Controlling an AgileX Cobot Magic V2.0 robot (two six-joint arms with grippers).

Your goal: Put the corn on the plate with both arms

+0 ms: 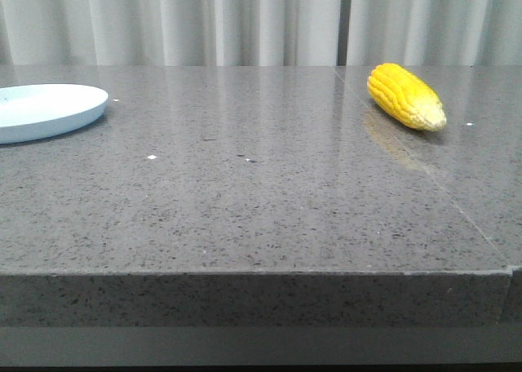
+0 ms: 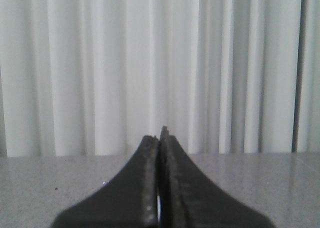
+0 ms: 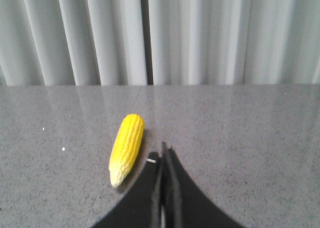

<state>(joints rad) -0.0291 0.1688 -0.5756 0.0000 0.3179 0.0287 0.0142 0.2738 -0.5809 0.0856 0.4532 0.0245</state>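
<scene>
The corn point(image 1: 406, 96) lies at the table's point(image 1: 245, 201) far right, well apart from the plate point(image 1: 45, 111) at far left. Left gripper point(image 2: 161, 133) and right gripper point(image 3: 164, 150) are both pressed together, empty; nothing looks done yet.

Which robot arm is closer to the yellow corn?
Right. The right gripper hangs well above and back from the bright yellow corn cob, jaws shut, not touching it. The left gripper, also shut, shows no corn in its wrist view, only table and curtain.
</scene>
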